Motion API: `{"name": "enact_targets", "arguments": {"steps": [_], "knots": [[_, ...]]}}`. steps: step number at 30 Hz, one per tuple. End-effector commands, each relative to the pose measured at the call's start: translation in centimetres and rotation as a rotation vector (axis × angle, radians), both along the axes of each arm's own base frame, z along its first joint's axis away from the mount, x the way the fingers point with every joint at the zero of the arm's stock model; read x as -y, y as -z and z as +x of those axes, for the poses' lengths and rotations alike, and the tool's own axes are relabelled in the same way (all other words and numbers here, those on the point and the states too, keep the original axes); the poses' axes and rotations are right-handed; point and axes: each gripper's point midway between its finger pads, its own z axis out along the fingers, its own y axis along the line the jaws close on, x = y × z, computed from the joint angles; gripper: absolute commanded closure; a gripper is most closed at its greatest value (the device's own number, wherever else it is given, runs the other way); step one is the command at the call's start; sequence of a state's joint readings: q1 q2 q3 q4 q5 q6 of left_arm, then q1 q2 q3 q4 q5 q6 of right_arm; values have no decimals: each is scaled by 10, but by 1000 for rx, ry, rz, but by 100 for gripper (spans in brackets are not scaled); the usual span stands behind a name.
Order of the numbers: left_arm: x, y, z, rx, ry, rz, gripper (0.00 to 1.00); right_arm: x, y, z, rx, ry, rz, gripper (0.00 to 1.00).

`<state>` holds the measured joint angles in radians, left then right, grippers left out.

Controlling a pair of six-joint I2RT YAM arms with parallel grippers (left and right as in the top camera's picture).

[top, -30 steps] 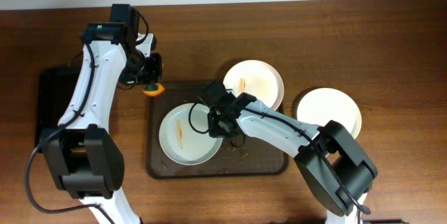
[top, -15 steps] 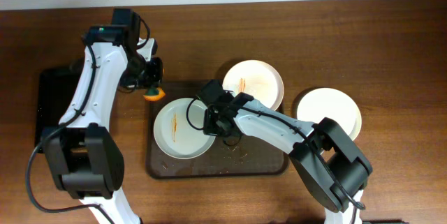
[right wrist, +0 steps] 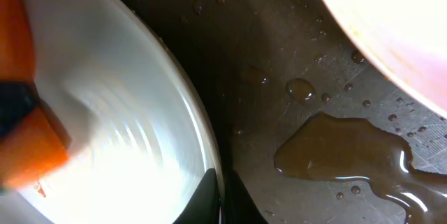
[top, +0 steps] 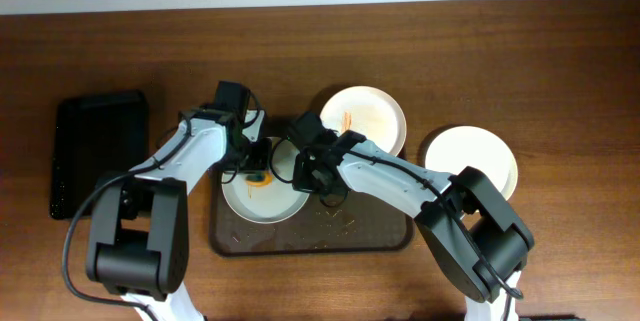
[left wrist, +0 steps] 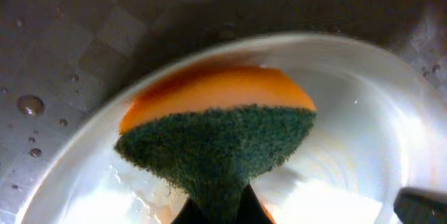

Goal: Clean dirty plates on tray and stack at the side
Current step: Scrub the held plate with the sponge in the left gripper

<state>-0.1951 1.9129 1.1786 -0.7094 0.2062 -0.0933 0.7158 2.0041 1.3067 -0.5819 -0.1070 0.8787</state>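
Note:
A white plate (top: 262, 201) lies on the left half of the dark brown tray (top: 370, 233). My left gripper (top: 256, 166) is shut on an orange and green sponge (left wrist: 216, 137) that presses on this plate (left wrist: 363, 126). My right gripper (top: 303, 173) is shut on the plate's right rim (right wrist: 202, 147). A second white plate (top: 362, 119) with orange streaks rests on the tray's far right corner. A third white plate (top: 470, 159) lies on the table to the right of the tray.
A smaller black tray (top: 97, 151) lies at the left of the wooden table. Water drops and a brown puddle (right wrist: 342, 151) lie on the tray beside the held plate.
My left gripper came from beyond the tray's far left corner down onto the plate with the sponge. The plate shifted slightly left, then held in my right gripper.

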Motion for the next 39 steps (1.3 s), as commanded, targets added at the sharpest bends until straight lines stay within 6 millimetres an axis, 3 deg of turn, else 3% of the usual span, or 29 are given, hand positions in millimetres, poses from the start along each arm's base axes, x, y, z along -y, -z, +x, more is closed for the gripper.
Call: {"name": "enact_targets", "arguments": {"steps": [1, 3, 5, 8, 9, 10, 13, 15, 17, 18, 21, 22, 23, 25, 27, 31, 33, 36, 37, 39], "knots": [[14, 24, -57, -184, 193, -103, 100, 4, 9, 1, -10, 2, -23, 96], [18, 19, -74, -217, 305, -150, 100, 4, 9, 1, -10, 2, -23, 96], [1, 25, -67, -205, 282, -45, 100, 4, 9, 1, -10, -1, -23, 96], [-88, 30, -43, -150, -187, 438, 100, 4, 9, 1, -9, -1, -24, 96], [-105, 26, -35, -103, -269, 521, 100, 4, 9, 1, -9, -1, -24, 96], [-108, 25, -27, -67, -286, 538, 100, 4, 9, 1, -9, -1, -24, 96], [-93, 26, 4, 62, -292, 485, 100, 4, 9, 1, -9, -1, -24, 96], [-50, 30, 17, 99, -113, 313, 100, 4, 10, 1, -11, -1, -26, 96], [5, 30, 2, 65, 168, 78, 100, 4, 11, 1, -13, -1, -27, 96], [17, 29, -13, 19, 237, 1, 100, 4, 11, 1, -13, -1, -27, 96], [16, 28, -52, -127, 307, -30, 100, 5, 11, 1, -13, -1, -27, 96], [3, 30, -58, -159, 301, 32, 100, 5, 11, 1, -13, -1, -27, 96], [-7, 31, -57, -167, 262, 82, 100, 5, 11, 1, -13, -1, -27, 96], [-70, 32, -43, -155, -80, 367, 100, 5, 11, 1, -13, -1, -27, 96], [-88, 31, -28, -95, -215, 425, 100, 5, 11, 1, -13, -1, -27, 96], [-81, 30, 4, 34, -239, 387, 100, 4, 11, 1, -13, -2, -27, 96], [-57, 31, 9, 52, -122, 296, 100, 4, 11, 1, -13, -2, -27, 96], [14, 25, 0, 58, 199, -55, 100, 4, 11, 1, -13, -2, -28, 96], [25, 22, -3, 55, 229, -118, 100, 4, 11, 1, -13, -2, -28, 96], [17, 24, 0, 66, 218, -78, 100, 4, 11, 1, -13, -2, -28, 96]]}}
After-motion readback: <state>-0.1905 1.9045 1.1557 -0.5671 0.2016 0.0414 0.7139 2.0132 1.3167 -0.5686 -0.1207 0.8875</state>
